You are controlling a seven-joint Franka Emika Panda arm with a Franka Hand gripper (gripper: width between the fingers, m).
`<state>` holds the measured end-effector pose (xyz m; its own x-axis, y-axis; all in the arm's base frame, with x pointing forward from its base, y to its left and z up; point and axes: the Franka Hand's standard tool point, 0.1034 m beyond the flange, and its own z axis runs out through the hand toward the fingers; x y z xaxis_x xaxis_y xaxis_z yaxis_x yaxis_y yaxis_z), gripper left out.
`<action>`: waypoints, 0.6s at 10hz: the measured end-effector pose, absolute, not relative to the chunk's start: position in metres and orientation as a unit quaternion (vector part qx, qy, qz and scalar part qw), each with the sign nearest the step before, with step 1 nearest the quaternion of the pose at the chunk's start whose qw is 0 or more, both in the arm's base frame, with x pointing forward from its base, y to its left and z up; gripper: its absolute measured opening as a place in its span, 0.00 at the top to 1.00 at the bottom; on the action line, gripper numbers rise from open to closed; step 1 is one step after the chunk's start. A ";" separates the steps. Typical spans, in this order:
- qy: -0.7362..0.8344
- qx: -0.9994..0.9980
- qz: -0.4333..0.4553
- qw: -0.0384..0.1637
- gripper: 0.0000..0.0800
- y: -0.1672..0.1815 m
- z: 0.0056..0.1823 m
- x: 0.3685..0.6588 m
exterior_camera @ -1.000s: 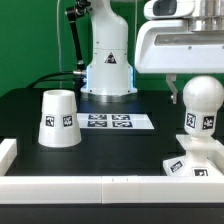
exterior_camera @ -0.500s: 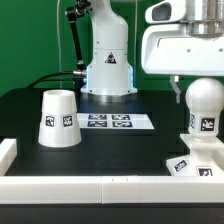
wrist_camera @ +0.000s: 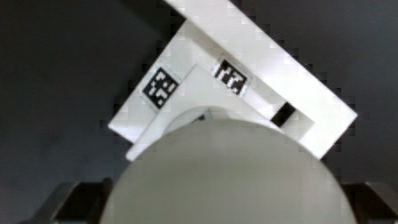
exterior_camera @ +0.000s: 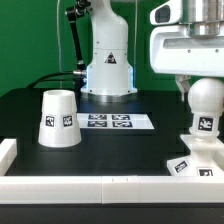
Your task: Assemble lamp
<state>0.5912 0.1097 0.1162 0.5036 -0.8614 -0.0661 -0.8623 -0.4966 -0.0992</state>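
The ball-headed bulb (exterior_camera: pixel 206 108) stands upright on the stepped square base (exterior_camera: pixel 196 166) at the exterior view's right, by the front rail. My gripper (exterior_camera: pixel 204 92) comes down over the ball head, one finger showing at its left side. In the wrist view the bulb's head (wrist_camera: pixel 222 168) fills the space between the dark fingers (wrist_camera: pixel 75 200) of my gripper (wrist_camera: pixel 217 206), with the base (wrist_camera: pixel 210 72) below it. The jaws look shut on the bulb. The cone shade (exterior_camera: pixel 58 118) stands alone at the exterior view's left.
The marker board (exterior_camera: pixel 108 122) lies flat on the black table in the middle. The white robot pedestal (exterior_camera: pixel 108 68) stands behind it. A low white rail (exterior_camera: pixel 80 186) runs along the front edge and turns up at the left corner (exterior_camera: pixel 8 150).
My gripper has shifted toward the exterior view's right. The bulb and the base have slid slightly the same way with it. The shade has not moved.
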 end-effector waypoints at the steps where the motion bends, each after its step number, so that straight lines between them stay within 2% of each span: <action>1: 0.541 -0.838 0.010 0.066 0.28 0.110 0.116 0.592; 6: 0.612 -0.786 0.024 0.078 0.27 0.110 0.115 0.593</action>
<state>0.5927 0.1097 0.1155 0.2491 -0.9593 -0.1334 -0.9667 -0.2379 -0.0942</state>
